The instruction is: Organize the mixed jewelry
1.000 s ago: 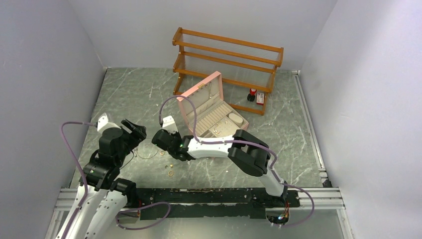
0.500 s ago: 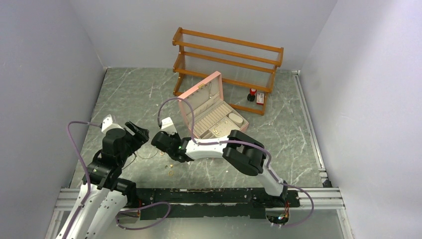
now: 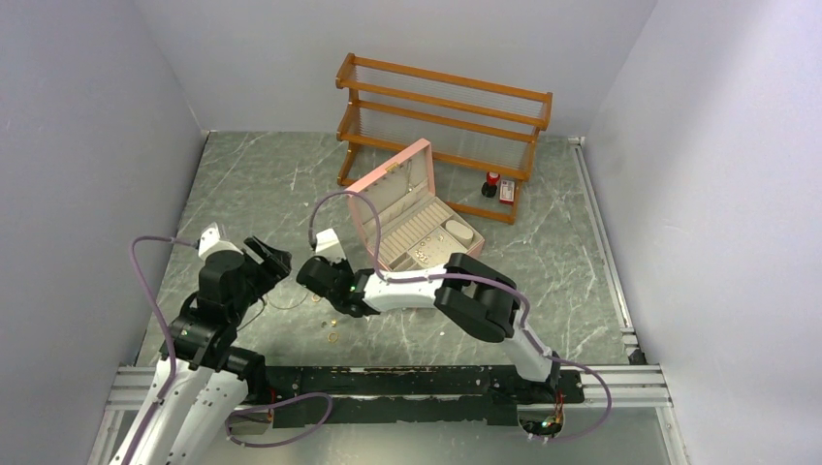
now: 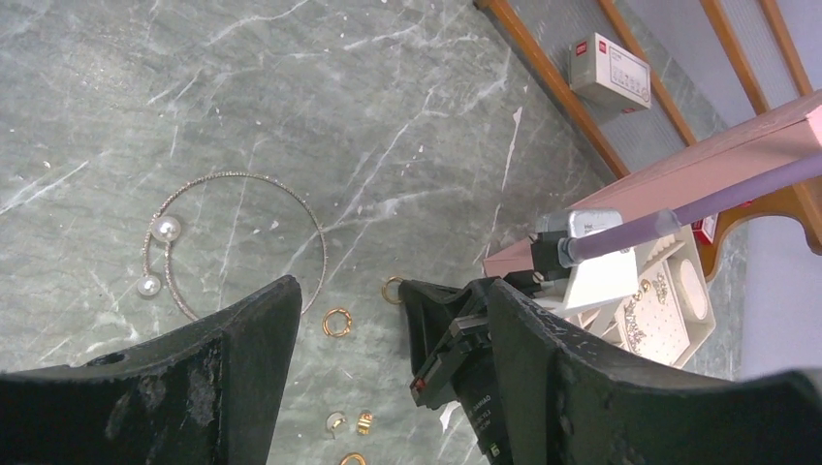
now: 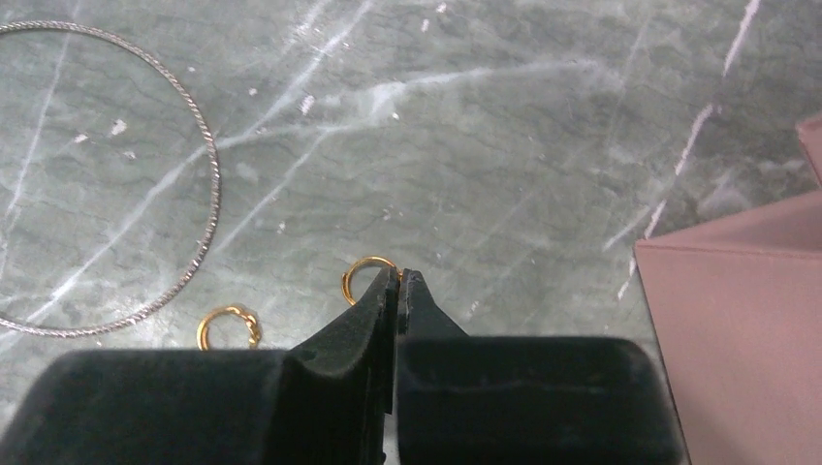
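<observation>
Gold ring (image 5: 351, 271) near the pink box (image 5: 746, 329) is pinched in the right pincer (image 5: 398, 281); left pincer (image 3: 274, 254) hangs spread. Next: lift it boxward, carefully.

no legible text is being shown; a red mark is being carried by the small white box (image 4: 609, 70) (too small to be read).

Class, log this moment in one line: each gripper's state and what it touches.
left gripper: open, empty | right gripper: shut, tips on gold ring, hold unclear | pink box: open
</observation>
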You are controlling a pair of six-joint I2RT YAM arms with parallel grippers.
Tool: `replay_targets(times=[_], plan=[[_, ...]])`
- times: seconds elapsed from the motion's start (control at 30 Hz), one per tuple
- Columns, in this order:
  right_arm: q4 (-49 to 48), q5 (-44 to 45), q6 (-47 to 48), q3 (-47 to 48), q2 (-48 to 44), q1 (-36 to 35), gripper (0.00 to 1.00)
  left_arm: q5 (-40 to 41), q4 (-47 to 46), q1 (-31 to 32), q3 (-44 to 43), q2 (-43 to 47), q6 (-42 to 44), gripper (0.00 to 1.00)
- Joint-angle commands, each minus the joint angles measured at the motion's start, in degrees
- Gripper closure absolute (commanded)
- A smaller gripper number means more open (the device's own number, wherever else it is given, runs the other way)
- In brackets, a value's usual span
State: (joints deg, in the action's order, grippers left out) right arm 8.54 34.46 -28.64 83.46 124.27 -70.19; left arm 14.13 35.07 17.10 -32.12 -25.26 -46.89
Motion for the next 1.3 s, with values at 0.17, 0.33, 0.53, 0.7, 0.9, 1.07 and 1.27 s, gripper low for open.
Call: replay_targets(times=[0.17,0.33,0.53,0.7,0.9,1.07,1.27], plan=[[-8.0,-0.8,-4.7,-12.7,-12.0,0.1,0.98,-1.9,0.3,0.2,-0.6,2.2,-0.7,0.23],[-11.8,-4.1,-6.9,-18.9,-19.1,0.1,0.98,-9.0,-2.8,0.2,0.9,2.3,-1.2,0.24],[-15.3,-7.1,-10.0,-24.1,-26.7,0.1,0.98,-23.4,-12.9,0.2,5.0,-3.1,1.4,0.41],[-16.0,-9.0,-11.7,-25.5,-30.3,0.2,0.97,-33.1,-20.5,0.2,6.3,-7.2,2.2,0.47],[-16.3,-11.0,-12.9,-25.6,-32.7,0.1,0.97,-39.5,-25.8,0.2,8.8,-9.7,0.1,0.52],[-16.0,-11.1,-12.9,-25.6,-33.3,0.1,0.97,-39.6,-25.5,0.2,9.4,-9.5,0.0,0.57],[-16.0,-10.3,-13.2,-25.8,-33.4,0.2,0.96,-38.3,-22.5,0.2,9.4,-9.3,1.3,0.62]])
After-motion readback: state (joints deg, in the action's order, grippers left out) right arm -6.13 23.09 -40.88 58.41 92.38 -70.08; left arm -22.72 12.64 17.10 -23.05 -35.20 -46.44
